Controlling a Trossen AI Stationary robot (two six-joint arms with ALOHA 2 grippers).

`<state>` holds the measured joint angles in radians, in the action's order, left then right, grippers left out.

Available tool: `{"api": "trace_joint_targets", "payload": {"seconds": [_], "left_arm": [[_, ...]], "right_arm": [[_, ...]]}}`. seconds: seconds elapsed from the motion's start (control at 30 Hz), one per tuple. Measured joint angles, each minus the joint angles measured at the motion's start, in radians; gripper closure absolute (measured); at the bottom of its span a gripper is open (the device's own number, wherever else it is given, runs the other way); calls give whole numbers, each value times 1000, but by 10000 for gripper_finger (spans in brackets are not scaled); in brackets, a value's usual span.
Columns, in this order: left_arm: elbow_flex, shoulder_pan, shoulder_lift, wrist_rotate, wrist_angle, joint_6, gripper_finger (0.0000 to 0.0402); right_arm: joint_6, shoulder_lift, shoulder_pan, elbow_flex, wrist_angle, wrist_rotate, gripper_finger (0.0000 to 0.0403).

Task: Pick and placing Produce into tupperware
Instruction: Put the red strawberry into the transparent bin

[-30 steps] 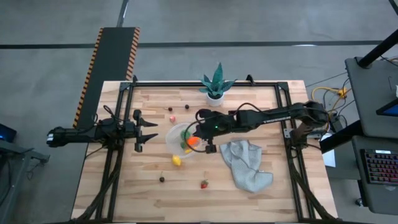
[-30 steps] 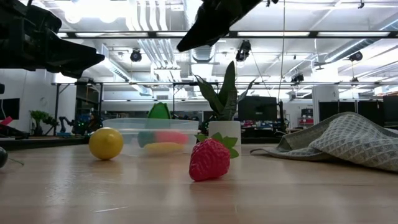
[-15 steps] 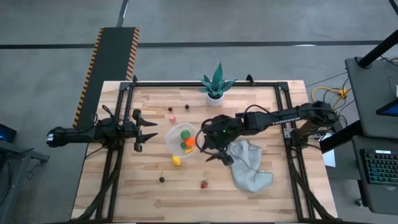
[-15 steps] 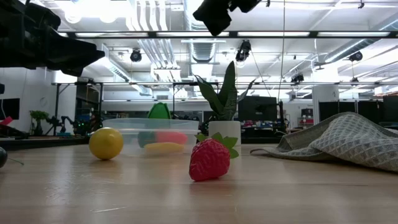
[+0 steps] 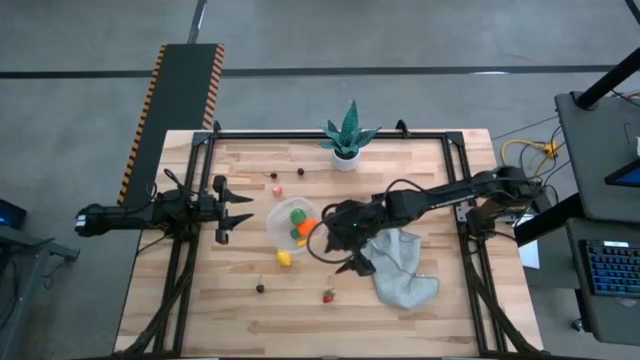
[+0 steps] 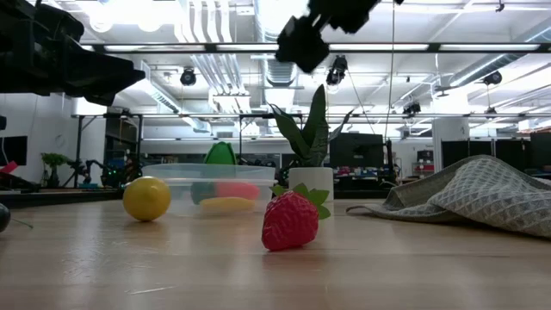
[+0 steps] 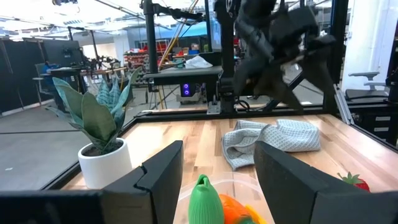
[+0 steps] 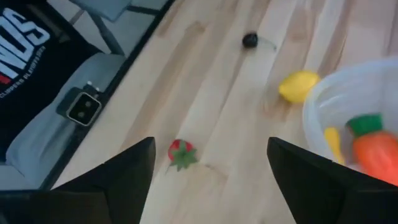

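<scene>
The tupperware (image 5: 293,222) is a clear round bowl at the table's middle. It holds an orange piece (image 8: 374,153), a green piece (image 7: 205,199) and a yellow piece (image 8: 333,142). On the wood near it lie a lemon (image 5: 284,258), a strawberry (image 8: 181,151) and a dark piece (image 8: 249,40). More tiny produce (image 5: 277,176) lies toward the far edge. My right gripper (image 5: 343,255) hangs open above the table, just right of the bowl, with nothing between its fingers. My left gripper (image 5: 236,208) waits open at the left, level and pointing at the bowl.
A grey cloth (image 5: 400,265) lies crumpled right of the bowl, beside my right gripper. A spiky green plant in a white pot (image 5: 346,140) stands at the far edge. Bare wood lies between the lemon, the strawberry and the near edge.
My right gripper was shut and empty over the tupperware and has opened, and the orange piece already lay in the bowl. The gripper has then drawn off the bowl toward the table's right and near edge and swung round.
</scene>
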<state>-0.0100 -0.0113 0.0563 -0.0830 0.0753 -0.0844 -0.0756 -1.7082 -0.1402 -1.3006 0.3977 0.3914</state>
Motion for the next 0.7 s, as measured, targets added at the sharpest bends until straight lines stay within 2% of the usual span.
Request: {"api": "trace_joint_targets", "payload": {"seconds": [0.2,0.5,0.7], "left_arm": [[0,0,0,0,-4,0,219],[0,0,0,0,-4,0,219],[0,0,1,0,-5,0,219]], "right_arm": [[61,-72,-5,0,10,0,125],[93,-122,-75,0,-17,-3,148],[82,-126,-122,1,-46,-98,158]]}}
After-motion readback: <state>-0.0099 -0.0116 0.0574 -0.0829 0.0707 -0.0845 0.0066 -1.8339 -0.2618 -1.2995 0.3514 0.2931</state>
